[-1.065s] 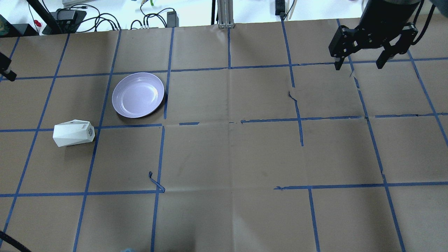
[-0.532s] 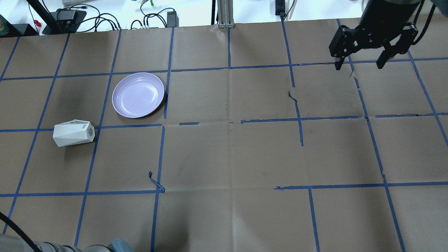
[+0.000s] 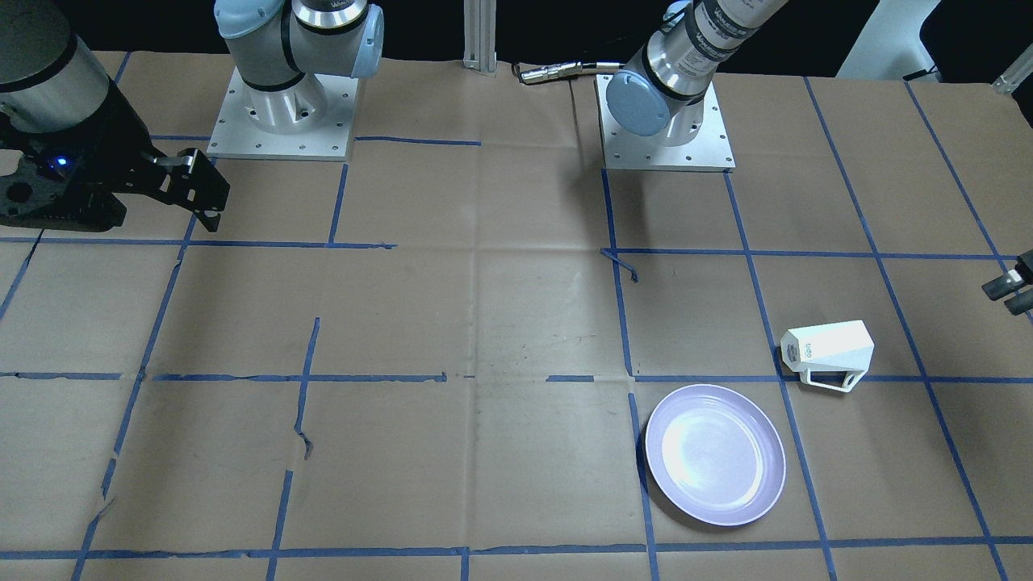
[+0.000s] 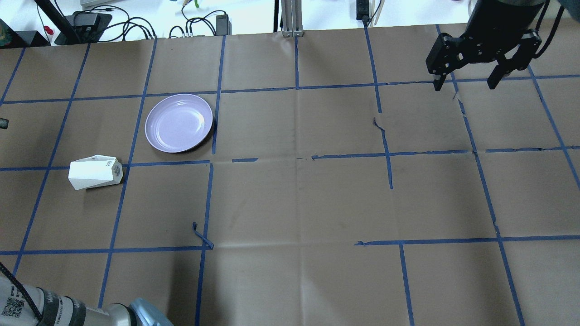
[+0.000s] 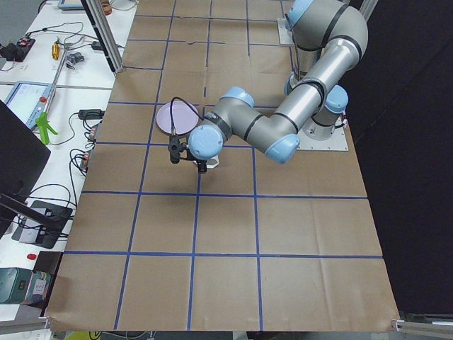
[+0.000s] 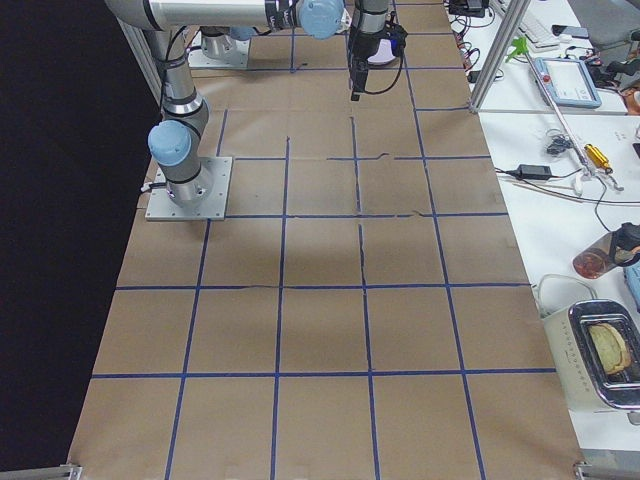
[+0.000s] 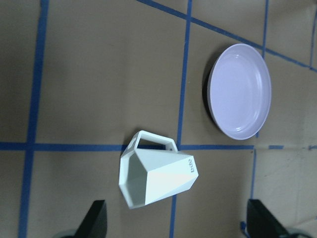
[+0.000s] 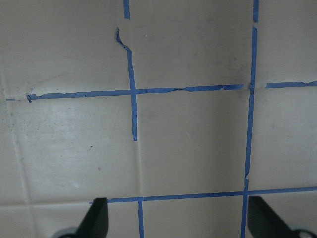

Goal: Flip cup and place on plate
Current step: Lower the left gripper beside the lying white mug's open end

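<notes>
The white faceted cup [image 4: 95,172] lies on its side on the brown paper, handle on the far side from the robot; it also shows in the front view [image 3: 829,353]. The lavender plate [image 4: 179,122] lies upright and empty just beyond it, to its right, apart from it. My left gripper [image 7: 178,224] is open and empty, held above the table at the left edge. In its wrist view the cup [image 7: 156,176] lies just ahead of the fingers and the plate [image 7: 240,91] further on. My right gripper [image 4: 466,82] is open and empty, high over the far right.
Blue tape lines and a few tears mark the paper-covered table [image 4: 299,203]. My left arm's elbow [image 4: 136,314] sits at the near left corner. Cables and power bricks [image 4: 136,25] lie beyond the table's far edge.
My left arm has swung: its elbow has come into view at the bottom left of the overhead view and the gripper has shifted at the left edge. Cup, plate and right arm have not moved.
</notes>
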Controlling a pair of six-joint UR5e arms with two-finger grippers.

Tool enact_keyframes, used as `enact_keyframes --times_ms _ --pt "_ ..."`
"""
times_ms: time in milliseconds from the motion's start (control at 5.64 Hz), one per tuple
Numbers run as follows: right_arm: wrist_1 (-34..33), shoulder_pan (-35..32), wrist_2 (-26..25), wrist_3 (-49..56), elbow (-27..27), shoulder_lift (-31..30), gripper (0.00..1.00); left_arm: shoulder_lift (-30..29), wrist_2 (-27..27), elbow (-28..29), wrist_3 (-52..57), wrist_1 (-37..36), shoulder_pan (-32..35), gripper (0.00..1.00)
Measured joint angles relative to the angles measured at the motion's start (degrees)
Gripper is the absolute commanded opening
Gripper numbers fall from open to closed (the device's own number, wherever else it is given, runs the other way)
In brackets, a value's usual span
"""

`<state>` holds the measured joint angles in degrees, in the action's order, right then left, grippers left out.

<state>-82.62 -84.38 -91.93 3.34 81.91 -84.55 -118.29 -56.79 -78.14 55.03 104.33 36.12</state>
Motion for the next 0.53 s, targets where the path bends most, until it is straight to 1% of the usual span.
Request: enact_keyframes --times_ms 177,355,532 --pt "0.00 0.00 0.00 0.00 0.00 0.00 1.00 -4.78 4.53 0.03 5.60 4.08 -0.90 0.99" --pt "0.00 0.00 0.00 0.00 0.00 0.00 1.00 -8.59 7.19 0.10 11.55 8.74 -1.39 0.99" --pt "0.00 0.00 0.00 0.00 0.00 0.00 1.00 -11.92 8.47 0.15 17.52 13.06 -1.52 0.99"
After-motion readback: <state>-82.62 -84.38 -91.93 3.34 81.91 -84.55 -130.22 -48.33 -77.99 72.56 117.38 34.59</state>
